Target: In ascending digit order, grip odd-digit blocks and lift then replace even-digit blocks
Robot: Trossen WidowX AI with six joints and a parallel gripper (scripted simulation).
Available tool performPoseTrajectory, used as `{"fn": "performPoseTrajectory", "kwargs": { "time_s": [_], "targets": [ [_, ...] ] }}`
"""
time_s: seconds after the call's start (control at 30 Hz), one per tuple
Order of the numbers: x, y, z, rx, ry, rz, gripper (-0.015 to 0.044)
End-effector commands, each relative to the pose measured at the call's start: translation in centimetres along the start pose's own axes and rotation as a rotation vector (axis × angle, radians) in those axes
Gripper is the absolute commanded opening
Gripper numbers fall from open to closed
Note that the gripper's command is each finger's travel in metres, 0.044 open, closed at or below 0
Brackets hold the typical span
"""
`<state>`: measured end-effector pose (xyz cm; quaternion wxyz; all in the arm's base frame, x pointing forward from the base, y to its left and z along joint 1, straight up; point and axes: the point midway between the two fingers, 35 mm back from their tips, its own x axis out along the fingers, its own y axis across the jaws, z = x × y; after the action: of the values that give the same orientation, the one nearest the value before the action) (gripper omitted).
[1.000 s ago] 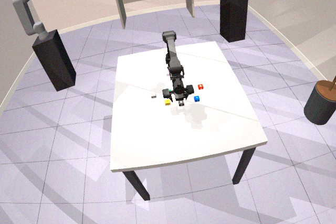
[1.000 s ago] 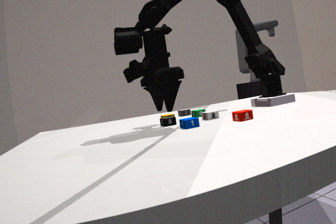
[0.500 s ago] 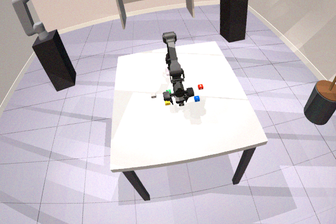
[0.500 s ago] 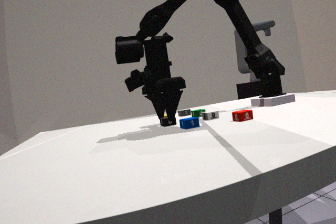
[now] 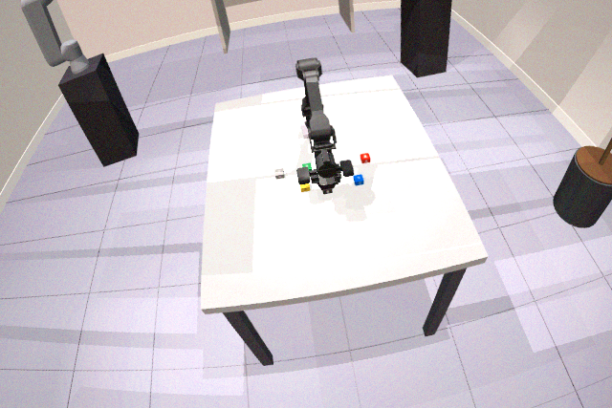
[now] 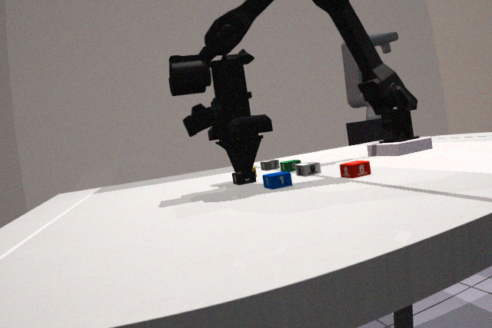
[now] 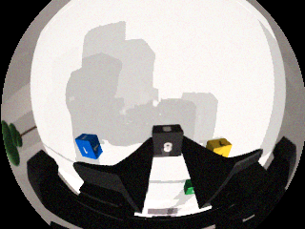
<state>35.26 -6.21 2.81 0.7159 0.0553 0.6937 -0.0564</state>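
The black block (image 6: 238,179) (image 7: 167,143), showing an 8, rests on the table between the fingertips. My gripper (image 6: 244,173) (image 7: 167,139) points down and is shut on it. The blue block (image 5: 358,180) (image 6: 277,180) (image 7: 89,146) shows a 1. The red block (image 5: 365,158) (image 6: 354,169) shows a 6. The white block (image 6: 307,168) seems to show a 9. The grey block (image 5: 279,173) (image 6: 270,164) seems to show a 2. The digits of the yellow block (image 5: 304,187) (image 7: 219,147) and green block (image 5: 307,165) (image 6: 290,165) (image 7: 189,187) are unclear.
The arm's base stands on the table (image 5: 316,255) (image 6: 198,245), behind the blocks. The blue and yellow blocks lie on either side of the gripper, with the green block behind it. A desk, pedestals and a planter stand away from the table.
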Motion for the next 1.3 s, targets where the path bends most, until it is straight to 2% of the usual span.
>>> {"fn": "performPoseTrajectory", "kwargs": {
  "time_s": [0.0, 0.77, 1.27],
  "targets": [
    [0.0, 0.0, 0.0, 0.006, -0.001, 0.0, 0.012],
    [0.0, 0.0, 0.0, 0.012, -0.002, 0.001, 0.012],
    [-1.5, 0.0, 0.0, 0.006, -0.001, 0.0, 0.012]
  ]
}}
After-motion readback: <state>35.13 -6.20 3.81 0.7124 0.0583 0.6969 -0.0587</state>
